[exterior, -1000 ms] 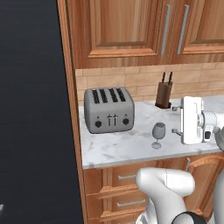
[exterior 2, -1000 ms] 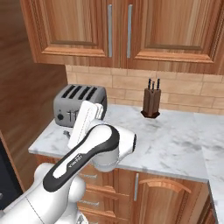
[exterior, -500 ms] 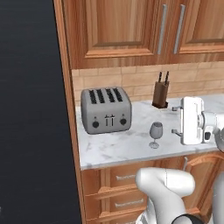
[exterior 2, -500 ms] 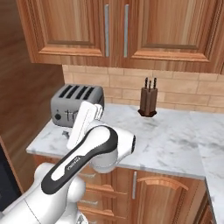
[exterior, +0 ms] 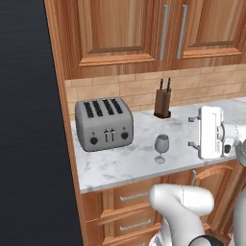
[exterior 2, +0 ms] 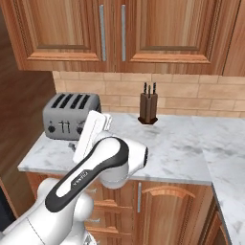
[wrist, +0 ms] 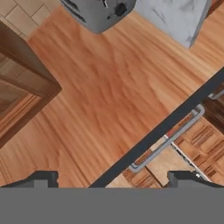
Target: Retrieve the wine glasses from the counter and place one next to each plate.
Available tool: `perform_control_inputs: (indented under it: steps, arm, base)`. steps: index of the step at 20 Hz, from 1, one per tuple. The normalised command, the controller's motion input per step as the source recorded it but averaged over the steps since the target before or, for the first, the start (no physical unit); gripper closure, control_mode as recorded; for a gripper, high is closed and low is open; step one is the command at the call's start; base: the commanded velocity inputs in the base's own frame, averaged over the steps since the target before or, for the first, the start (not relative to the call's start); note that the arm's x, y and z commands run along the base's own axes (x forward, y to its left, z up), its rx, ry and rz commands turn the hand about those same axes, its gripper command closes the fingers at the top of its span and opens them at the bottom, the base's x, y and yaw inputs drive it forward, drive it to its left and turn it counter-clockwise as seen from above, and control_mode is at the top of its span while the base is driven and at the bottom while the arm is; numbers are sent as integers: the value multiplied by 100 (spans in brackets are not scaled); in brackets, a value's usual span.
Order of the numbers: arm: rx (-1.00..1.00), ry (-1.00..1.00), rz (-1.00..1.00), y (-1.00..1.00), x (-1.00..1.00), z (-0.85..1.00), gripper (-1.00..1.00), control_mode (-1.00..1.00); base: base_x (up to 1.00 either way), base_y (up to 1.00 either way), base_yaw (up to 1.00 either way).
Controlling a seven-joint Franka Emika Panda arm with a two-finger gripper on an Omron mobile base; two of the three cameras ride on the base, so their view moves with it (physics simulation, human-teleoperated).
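Dark fingertips [wrist: 43, 178] of the tool [wrist: 113, 180] stand wide apart with nothing between them, pointing past the worktop's end toward a wooden side panel [wrist: 105, 100]. One wine glass [exterior: 161, 148] stands upright on the marble worktop [exterior: 125, 161], near its front edge, between the grey toaster [exterior: 104, 123] and the white hand. A knife block [exterior: 163, 100] sits against the back wall.

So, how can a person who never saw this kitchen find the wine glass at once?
Look at the white marble counter under the wooden cupboards. The wine glass stands upright near its front edge, right of the grey toaster and in front of the knife block. It is the one small, see-through, stemmed thing there.
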Motion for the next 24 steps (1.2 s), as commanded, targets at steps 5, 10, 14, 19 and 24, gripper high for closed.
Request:
perform_control_inputs:
  steps: [5, 10, 14, 19, 24]
  arm:
    - [0, 37, 2, -35, 47, -29, -100, -100]
    - [0, 40, 2, -45, 62, -41, -100, -100]
    - [0, 30, 0, -28, 60, -28, -100, -100]
    - [-7, 24, 0, 0, 67, -40, -100, -100]
    - [-5, 10, 0, -1, 58, -43, -100, -100]
  base:
    - [0, 0, 0]
    - [0, 0, 0]
    - [0, 0, 0]
    - [0, 0, 0]
    - [0, 0, 0]
